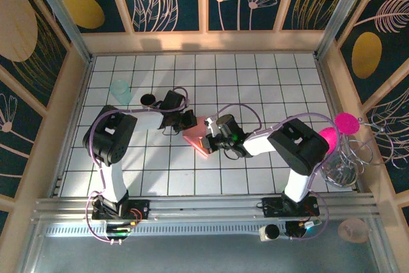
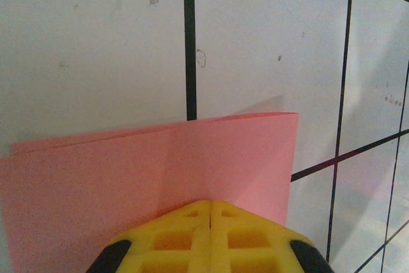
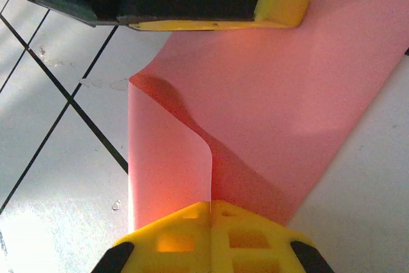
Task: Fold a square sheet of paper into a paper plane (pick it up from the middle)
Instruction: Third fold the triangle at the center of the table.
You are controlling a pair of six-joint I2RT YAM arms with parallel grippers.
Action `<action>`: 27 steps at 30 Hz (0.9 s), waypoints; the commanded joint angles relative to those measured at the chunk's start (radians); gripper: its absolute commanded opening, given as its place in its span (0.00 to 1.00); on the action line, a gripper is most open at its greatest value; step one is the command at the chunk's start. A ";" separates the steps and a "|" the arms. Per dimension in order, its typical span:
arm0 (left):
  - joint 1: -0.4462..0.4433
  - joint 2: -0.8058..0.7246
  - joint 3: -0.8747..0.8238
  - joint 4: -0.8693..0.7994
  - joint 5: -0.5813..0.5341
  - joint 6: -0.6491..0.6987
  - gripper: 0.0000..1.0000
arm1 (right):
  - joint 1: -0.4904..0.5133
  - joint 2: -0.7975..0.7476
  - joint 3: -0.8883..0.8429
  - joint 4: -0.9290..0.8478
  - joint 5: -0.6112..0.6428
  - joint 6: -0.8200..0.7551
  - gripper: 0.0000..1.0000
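Toward the far left, a teal cup (image 1: pixel 119 89) stands apart from the work; a small dark object (image 1: pixel 148 100) stands right beside the left gripper. In the middle of the worktop (image 1: pixel 268 81) lies the square sheet of paper (image 1: pixel 195 139), already doubled over. The left jaws are pressed together on one edge of it, probably to pin the layers so they cannot slip. Just beside them, the right jaws are clamped on the opposite edge, where a flap curls into a loose loop, seemingly ready to be brought across for the next crease. A magenta disc (image 1: pixel 347 122) sits at the far right by a wire rack (image 1: pixel 348 161), unused.
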 commanded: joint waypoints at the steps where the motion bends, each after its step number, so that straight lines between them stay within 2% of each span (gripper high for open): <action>1: -0.003 -0.030 0.000 -0.031 -0.003 0.003 0.08 | -0.006 0.017 0.022 -0.032 -0.029 0.011 0.00; 5: 0.000 -0.087 -0.008 -0.008 -0.056 -0.022 0.14 | -0.006 0.017 0.021 -0.042 -0.038 0.018 0.00; 9: 0.010 -0.110 -0.044 0.006 -0.108 -0.042 0.15 | -0.008 0.020 0.024 -0.052 -0.035 0.027 0.00; 27: 0.013 -0.012 -0.040 -0.034 -0.085 -0.018 0.08 | -0.011 0.005 0.036 -0.080 -0.078 0.071 0.00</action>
